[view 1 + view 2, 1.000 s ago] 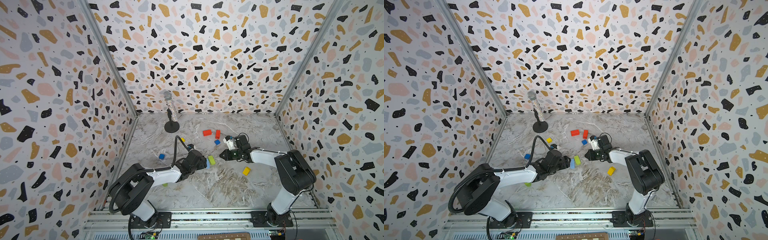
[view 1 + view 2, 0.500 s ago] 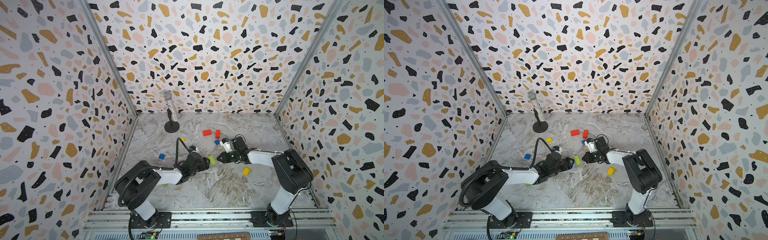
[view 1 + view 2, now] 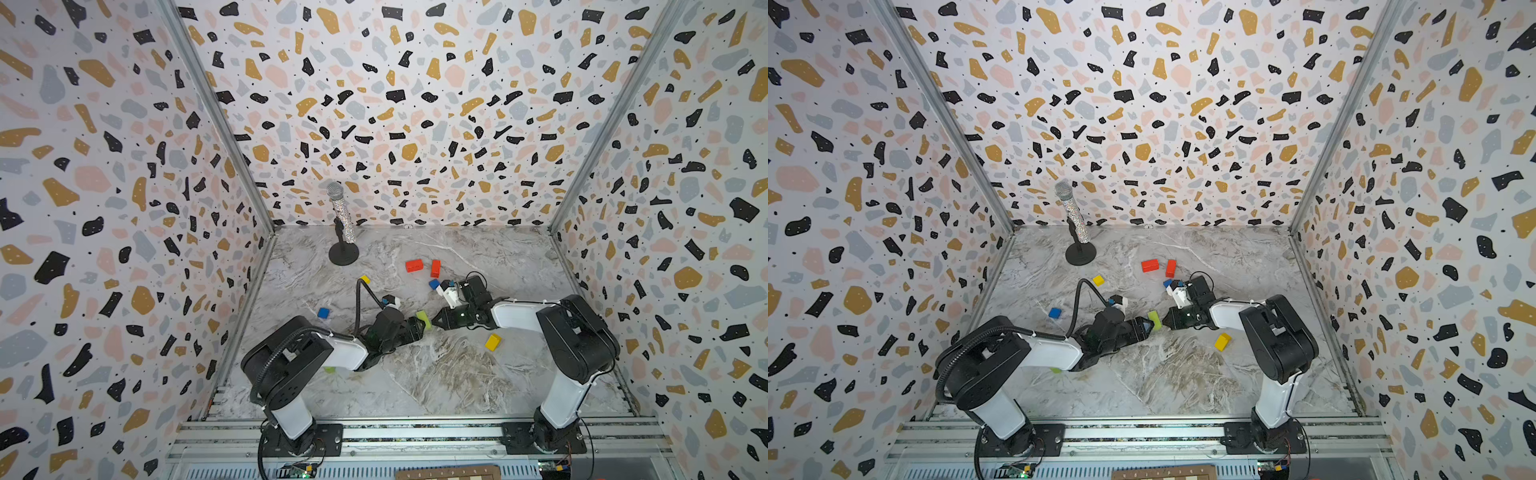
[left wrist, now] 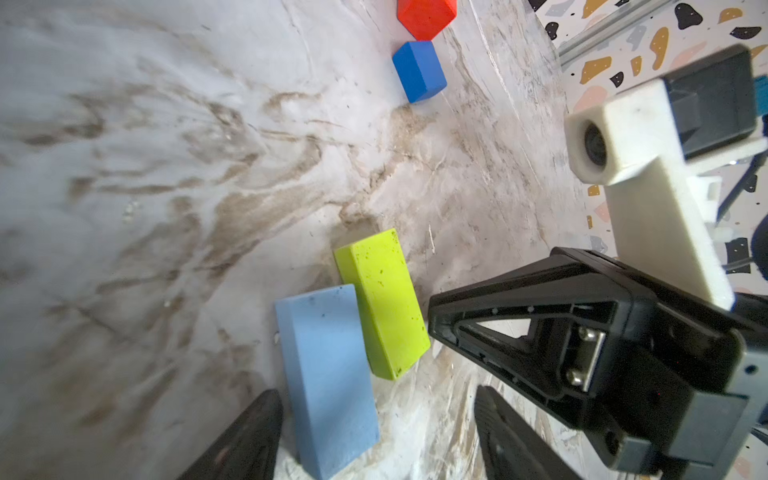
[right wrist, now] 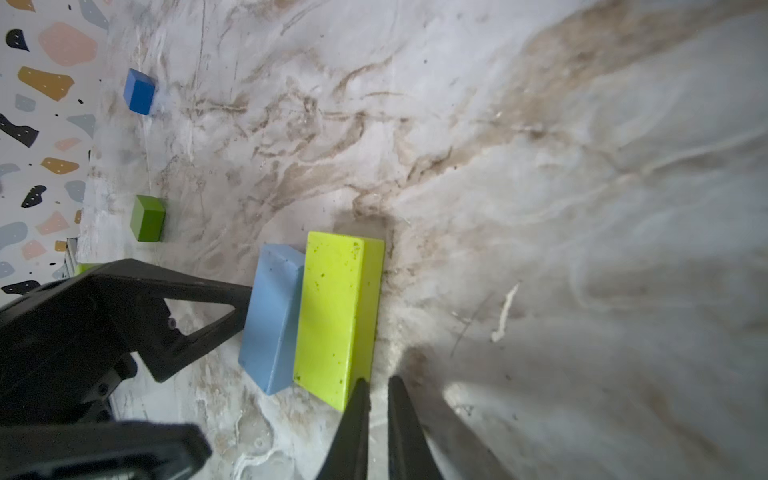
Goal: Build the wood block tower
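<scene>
Marble top: lt-blue brick touching lime brick.

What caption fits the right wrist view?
Shut right hand at the lime-green brick, which touches the light-blue brick; open left hand opposite.

The walls are white with black, gold, pink and grey spots. The floor is grey and white with brown swirls, like stone. The microphone is sparkly silver and its stand is black. There is a red block, a yellow block, a blue cube and a dark green cube. The lime green brick has tiny dark specks. The light blue brick is plain. The arms are black and white.
</scene>
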You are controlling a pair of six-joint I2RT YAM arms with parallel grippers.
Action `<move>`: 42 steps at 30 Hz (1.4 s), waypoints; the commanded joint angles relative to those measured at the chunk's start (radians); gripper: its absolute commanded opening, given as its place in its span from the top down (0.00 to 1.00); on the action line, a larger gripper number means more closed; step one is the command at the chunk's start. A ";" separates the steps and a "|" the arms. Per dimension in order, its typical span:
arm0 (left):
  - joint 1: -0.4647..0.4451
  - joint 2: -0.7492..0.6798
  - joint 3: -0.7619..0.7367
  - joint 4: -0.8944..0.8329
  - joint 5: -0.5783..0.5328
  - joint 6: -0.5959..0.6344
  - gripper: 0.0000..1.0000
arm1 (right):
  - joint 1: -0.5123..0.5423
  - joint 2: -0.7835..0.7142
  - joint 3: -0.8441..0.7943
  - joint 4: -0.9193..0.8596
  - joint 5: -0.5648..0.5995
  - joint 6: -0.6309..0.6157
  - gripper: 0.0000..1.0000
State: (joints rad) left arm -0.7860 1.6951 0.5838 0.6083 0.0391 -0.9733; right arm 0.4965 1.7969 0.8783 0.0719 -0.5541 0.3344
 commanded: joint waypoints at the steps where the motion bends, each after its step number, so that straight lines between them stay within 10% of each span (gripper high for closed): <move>1: -0.010 0.011 0.005 0.054 0.006 -0.015 0.25 | 0.008 -0.009 0.013 0.002 -0.011 -0.005 0.87; 42: 0.076 -0.138 0.034 -0.102 -0.035 0.069 0.21 | -0.018 -0.056 0.083 -0.104 0.062 -0.014 0.85</move>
State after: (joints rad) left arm -0.7242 1.6073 0.6380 0.5289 0.0204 -0.9360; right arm 0.4877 1.7832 0.9028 0.0200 -0.5217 0.3386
